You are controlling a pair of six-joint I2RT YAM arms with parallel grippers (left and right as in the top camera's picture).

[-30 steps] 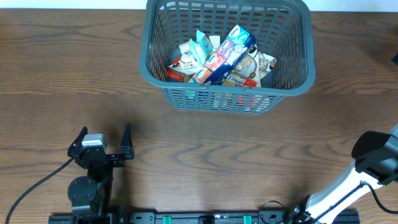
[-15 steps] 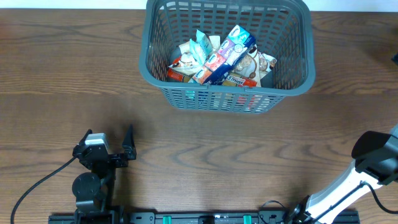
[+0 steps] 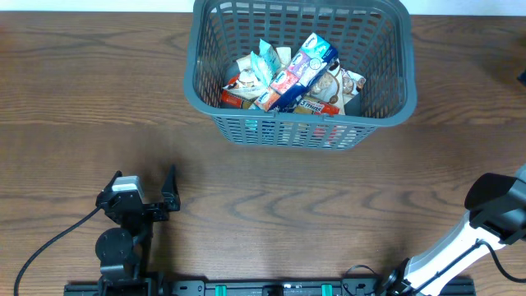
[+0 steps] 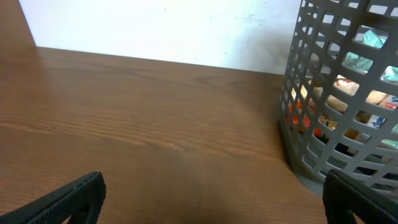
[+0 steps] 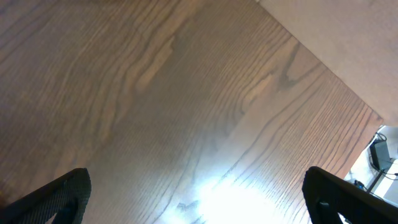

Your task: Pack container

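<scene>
At the near edge, the left end effector [image 3: 141,178] is held well above the wooden surface [image 3: 329,205], fingers spread wide and nothing between them. In its wrist view the two dark fingertips [image 4: 68,199] frame only bare wood, with the basket's wall off to the right. The right arm [image 3: 493,205] reaches in at the near right corner. Its end effector [image 5: 199,196] is likewise released, the fingers wide apart over plain wood grain, though from overhead it appears to lie past the frame edge, so its exact spot is hard to fix.

Farther back, well apart from both arms, the container [image 3: 246,131] stands upright at the far middle of the surface. Inside lies a loose heap of snack packets [image 3: 296,74], blue, white and red, some tilted against one another.
</scene>
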